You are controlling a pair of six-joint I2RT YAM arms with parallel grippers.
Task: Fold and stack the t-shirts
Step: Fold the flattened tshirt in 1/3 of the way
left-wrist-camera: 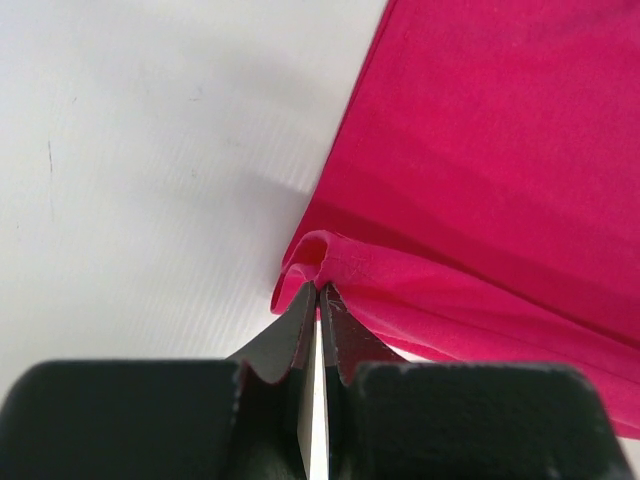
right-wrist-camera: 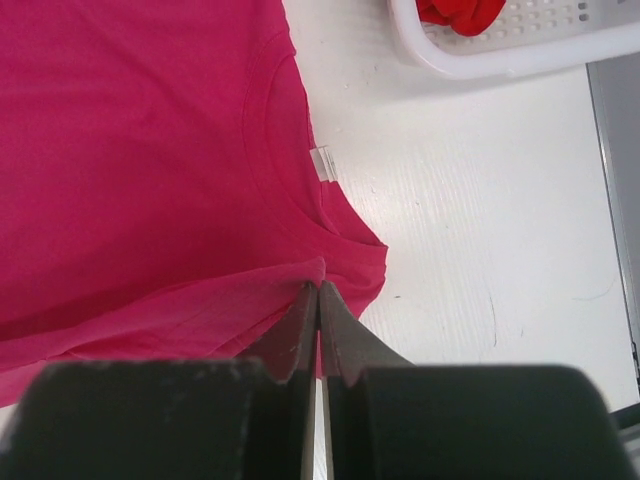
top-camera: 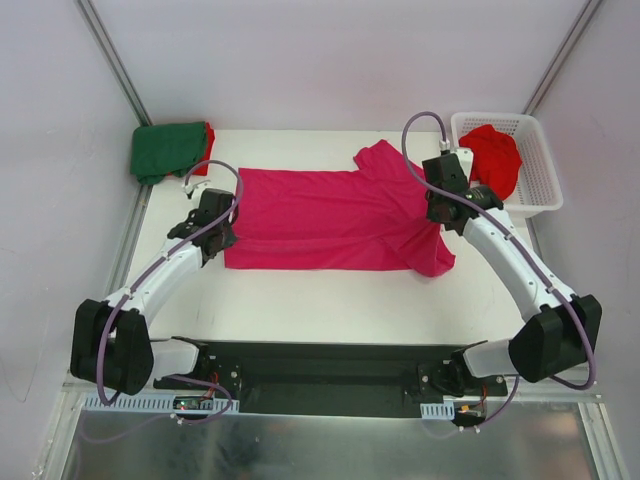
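Note:
A magenta-pink t-shirt (top-camera: 330, 215) lies spread across the middle of the table, folded lengthwise. My left gripper (top-camera: 218, 238) is shut on the shirt's left edge, and a pinch of cloth (left-wrist-camera: 318, 262) bunches at its fingertips. My right gripper (top-camera: 440, 212) is shut on the shirt's right side near the collar (right-wrist-camera: 280, 150), with pink fabric (right-wrist-camera: 318, 270) caught between its tips. A folded dark green t-shirt (top-camera: 165, 150) sits on a red one (top-camera: 208, 135) at the back left. Another red t-shirt (top-camera: 493, 158) lies in the basket.
The white lattice basket (top-camera: 540, 160) stands at the back right corner, its rim (right-wrist-camera: 480, 62) visible in the right wrist view. Frame posts rise at both back corners. A black base plate (top-camera: 320, 375) runs along the near edge between the arm bases.

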